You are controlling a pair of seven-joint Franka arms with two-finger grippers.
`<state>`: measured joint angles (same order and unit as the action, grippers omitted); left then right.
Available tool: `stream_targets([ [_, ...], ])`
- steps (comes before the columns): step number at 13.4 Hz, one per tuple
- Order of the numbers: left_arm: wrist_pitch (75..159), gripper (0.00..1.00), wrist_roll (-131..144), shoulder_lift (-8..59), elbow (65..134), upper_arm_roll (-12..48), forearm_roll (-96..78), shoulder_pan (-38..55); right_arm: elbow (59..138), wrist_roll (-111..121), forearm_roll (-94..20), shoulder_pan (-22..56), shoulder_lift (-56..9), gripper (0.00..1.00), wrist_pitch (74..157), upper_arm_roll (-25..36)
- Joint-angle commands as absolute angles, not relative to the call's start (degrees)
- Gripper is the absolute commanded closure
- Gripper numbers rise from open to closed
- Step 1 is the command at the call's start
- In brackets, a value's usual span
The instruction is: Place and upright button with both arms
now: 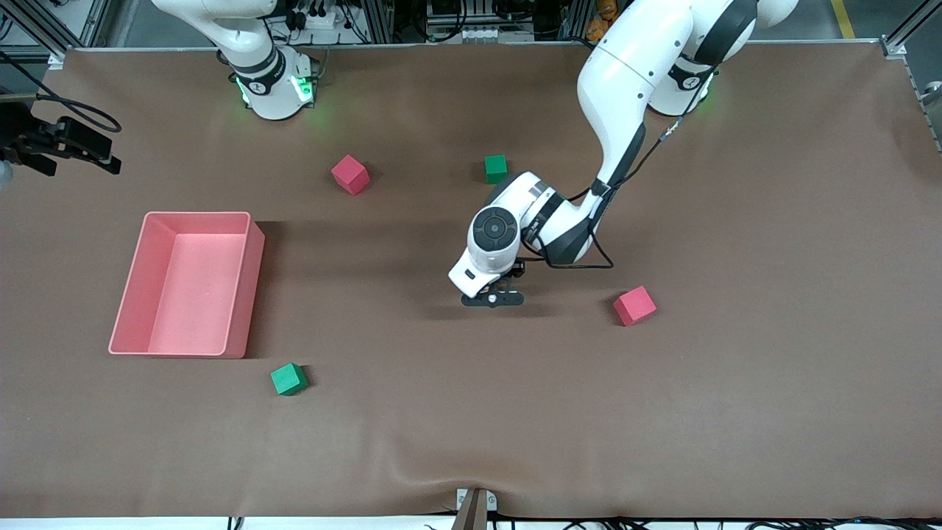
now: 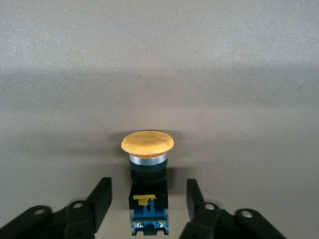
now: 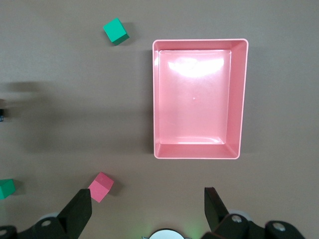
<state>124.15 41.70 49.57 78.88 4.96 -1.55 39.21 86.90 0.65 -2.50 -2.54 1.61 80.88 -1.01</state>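
Front view first: the left arm (image 1: 618, 110) reaches down to the middle of the brown table (image 1: 736, 412), its left gripper (image 1: 491, 298) low at the cloth, the wrist hiding whatever sits under it. A red cube (image 1: 634, 305) lies near it toward the left arm's end. A green cube (image 1: 496, 168) sits farther from the camera, beside the wrist, and another red cube (image 1: 350, 174) lies on toward the right arm's end. A pink tray (image 1: 132, 294) rests at the right arm's end, with a second green cube (image 1: 288, 379) nearer the camera than the tray.

Left wrist view now: there is the button (image 2: 147, 164), lying on its side on the cloth, orange cap pointing away from the wrist, black body with blue marks between the fingers (image 2: 99, 196). The fingers flank the body with a gap showing on each side, so nothing is pinched.

Right wrist view: the right gripper (image 3: 149, 211) hangs high above the table, waiting, fingers spread wide and holding nothing, looking down on the pink tray.
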Motion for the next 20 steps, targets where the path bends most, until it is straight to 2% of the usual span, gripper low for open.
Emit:
stream_targets([
  [1, 124.4, 0.6, 42.5, 49.7, 78.7, 4.7, -0.4, 39.6, 83.9, 0.9, -1.8, -2.4, -0.9, 0.0, 79.6, -0.5],
  [3, 124.3, 0.9, 42.5, 49.7, 78.5, 4.7, -0.4, 39.6, 83.8, 0.5, -0.3, -2.4, -0.8, 0.0, 79.5, -0.5],
  [4, 124.3, 1.0, 42.6, 49.4, 78.5, 4.7, -0.4, 39.6, 83.2, 0.5, 0.3, -2.5, -0.8, 0.0, 79.5, -0.4],
  [7, 123.8, 1.0, 44.0, 48.3, 78.3, 4.6, -0.5, 39.6, 82.7, 0.4, 2.2, -2.4, -0.5, 0.0, 79.4, -0.4],
  [14, 121.7, 1.0, 54.0, 43.4, 78.2, 3.5, 0.8, 39.5, 83.1, -2.2, -2.1, -1.9, -0.5, 0.0, 79.8, 1.2],
  [20, 121.7, 1.0, 92.9, 39.9, 78.3, 3.7, 17.8, 43.6, 83.3, -1.3, -1.7, -1.7, -0.5, 0.0, 80.2, 1.2],
])
